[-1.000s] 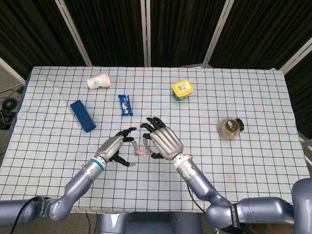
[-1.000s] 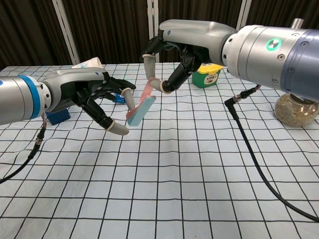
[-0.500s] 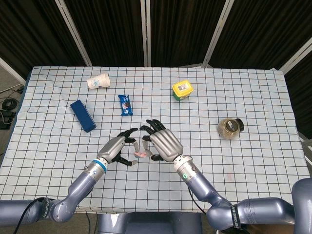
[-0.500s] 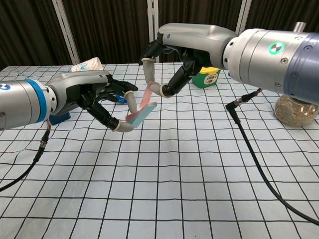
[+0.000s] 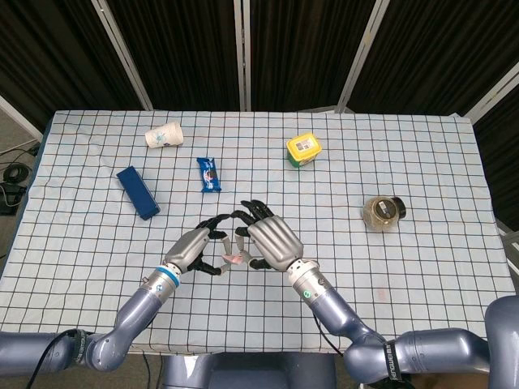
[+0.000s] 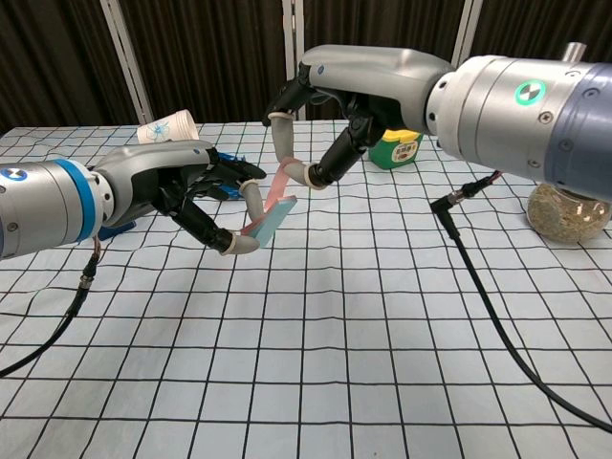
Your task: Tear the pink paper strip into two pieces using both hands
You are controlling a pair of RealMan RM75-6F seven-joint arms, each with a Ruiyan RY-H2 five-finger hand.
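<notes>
The pink paper strip (image 6: 272, 207) hangs in the air between my two hands, above the checked table; in the head view the strip (image 5: 233, 256) shows as a small pink patch. My left hand (image 6: 182, 189) pinches its lower end between thumb and a finger, the other fingers spread. My right hand (image 6: 330, 115) pinches the upper end from above. In the head view the left hand (image 5: 195, 246) and right hand (image 5: 270, 240) sit close together, fingertips nearly meeting. The strip looks whole, bent in the middle.
Further back on the table lie a blue snack packet (image 5: 209, 174), a dark blue box (image 5: 137, 192), a tipped paper cup (image 5: 163, 134) and a yellow tub (image 5: 302, 149). A glass jar (image 5: 383, 211) lies on its side to the right. A black cable (image 6: 488, 296) trails under my right arm.
My left hand has closed a little further on the strip's lower end. The right hand has shifted slightly, still holding the top.
</notes>
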